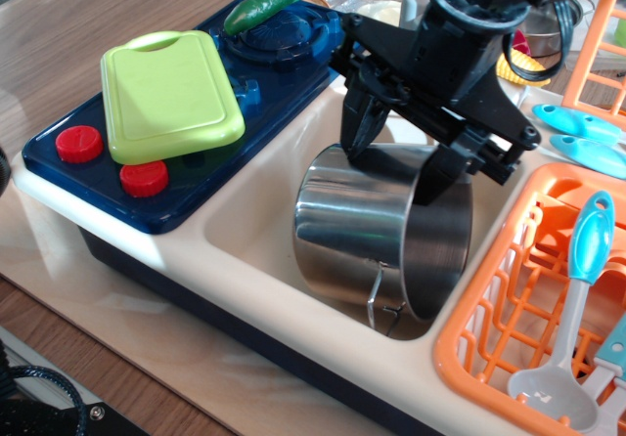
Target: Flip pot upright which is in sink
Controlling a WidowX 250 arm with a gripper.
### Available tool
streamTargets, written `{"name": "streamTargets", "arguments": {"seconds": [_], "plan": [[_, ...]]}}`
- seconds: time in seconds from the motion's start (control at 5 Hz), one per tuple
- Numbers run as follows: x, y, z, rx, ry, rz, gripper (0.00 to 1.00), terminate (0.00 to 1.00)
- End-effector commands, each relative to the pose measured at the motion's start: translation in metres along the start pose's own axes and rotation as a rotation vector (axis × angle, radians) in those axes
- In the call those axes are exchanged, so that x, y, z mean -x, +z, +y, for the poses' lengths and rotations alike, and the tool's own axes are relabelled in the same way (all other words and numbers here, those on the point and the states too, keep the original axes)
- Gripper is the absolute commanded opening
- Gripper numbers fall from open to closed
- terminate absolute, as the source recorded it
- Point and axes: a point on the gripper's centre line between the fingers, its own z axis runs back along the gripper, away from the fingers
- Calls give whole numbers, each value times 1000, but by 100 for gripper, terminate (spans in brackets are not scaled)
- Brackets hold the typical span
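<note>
The pot point(377, 236) lies tilted in the sink point(256, 216), wire handle nearest, mouth toward the orange rack point(509, 304). Above it the gripper point(396, 157) has fingers spread across the upper rim, contact unclear. To right it well, the grip should seat firmly on the rim, then rotate slowly, clear of the faucet behind.

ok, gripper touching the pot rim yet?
Cannot tell. The only view shows the gripper with fingers straddling the upper rim of the pot, but contact is not plainly visible.
</note>
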Motion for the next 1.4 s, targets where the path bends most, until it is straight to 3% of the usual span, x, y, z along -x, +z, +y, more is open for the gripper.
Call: {"name": "streamTargets", "arguments": {"seconds": [0.0, 0.2, 0.4, 1.0, 1.2], "plan": [[2, 5, 15, 50, 12, -26, 0, 0], [8, 2, 29, 56, -19, -81, 100, 0], [13, -2, 39, 77, -85, -132, 100, 0], [13, -2, 39, 77, -85, -132, 100, 0], [13, -2, 39, 77, -85, -132, 100, 100]]}}
